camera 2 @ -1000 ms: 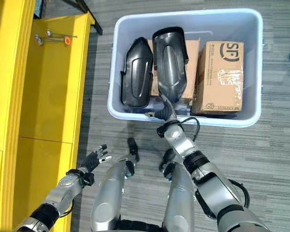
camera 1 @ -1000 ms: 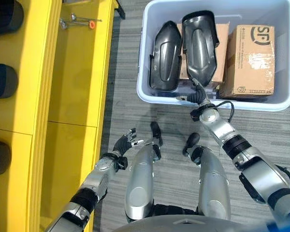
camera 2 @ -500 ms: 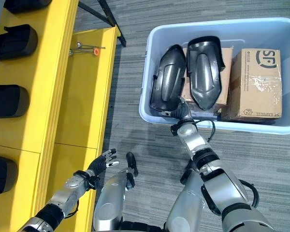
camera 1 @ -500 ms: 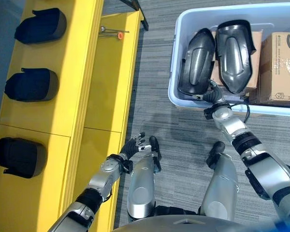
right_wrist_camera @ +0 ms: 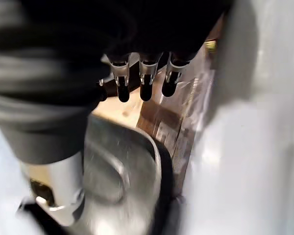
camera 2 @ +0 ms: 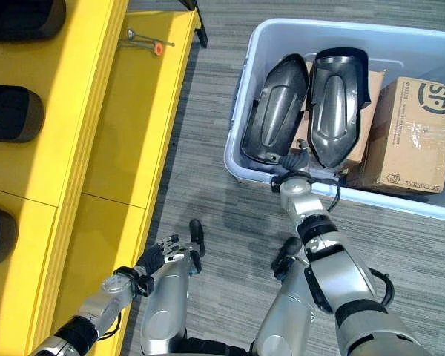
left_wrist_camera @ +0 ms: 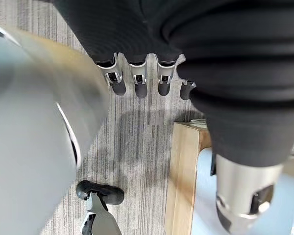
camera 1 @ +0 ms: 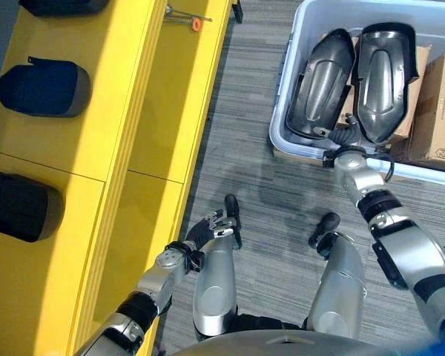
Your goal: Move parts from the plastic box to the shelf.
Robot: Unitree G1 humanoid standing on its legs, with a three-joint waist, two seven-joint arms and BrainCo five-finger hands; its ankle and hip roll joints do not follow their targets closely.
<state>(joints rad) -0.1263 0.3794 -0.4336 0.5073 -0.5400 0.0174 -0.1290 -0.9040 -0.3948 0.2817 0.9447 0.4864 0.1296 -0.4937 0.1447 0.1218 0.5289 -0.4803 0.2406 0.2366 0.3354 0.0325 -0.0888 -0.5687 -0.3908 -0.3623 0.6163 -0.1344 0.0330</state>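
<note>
A pale blue plastic box on a brown base holds two dark grey moulded parts, one on the left and one on the right, leaning on cardboard boxes. My right hand is at the box's near rim, at the lower ends of the two parts. In the right wrist view its fingers are straight, with a grey part just past them and nothing held. My left hand hangs low beside the yellow shelf, its fingers relaxed and empty.
Dark parts lie on the shelf's upper level. A small tool with an orange piece lies on the lower level at the far end. A large cardboard box fills the plastic box's right side. Grey floor lies between shelf and box.
The whole picture has shifted, so the camera moved. My right hand has stayed at the near ends of the parts. My left hand has moved a little sideways, its fingers still spread.
</note>
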